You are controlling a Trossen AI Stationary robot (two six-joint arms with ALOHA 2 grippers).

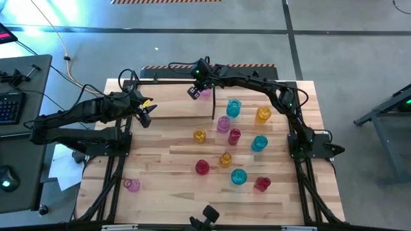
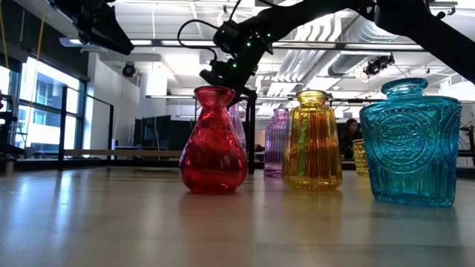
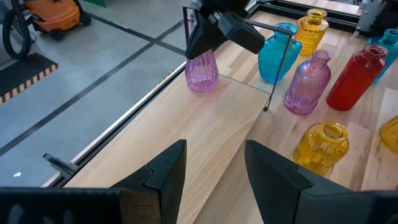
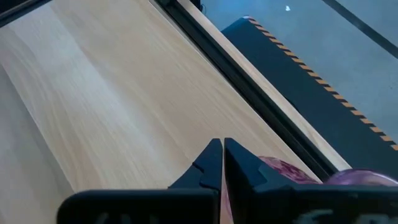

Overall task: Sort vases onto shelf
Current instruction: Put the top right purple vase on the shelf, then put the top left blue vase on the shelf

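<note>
Butcher-block tabletop (image 1: 167,192) carries everything, with the shelf (image 1: 173,106) along its far edge as landmark. Left of the shelf's middle, the left pincer (image 1: 146,110) hangs with fingers spread and empty, apparently waiting. Above the shelf's right part, the right pincer (image 1: 194,90) is pinched shut and empty beside a pink vase (image 3: 201,71). Remaining vases (image 1: 232,138) stand in front of the shelf, unsorted.

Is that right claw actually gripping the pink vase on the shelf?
No: in the right wrist view the right gripper is shut and empty beside the pink vase.
</note>
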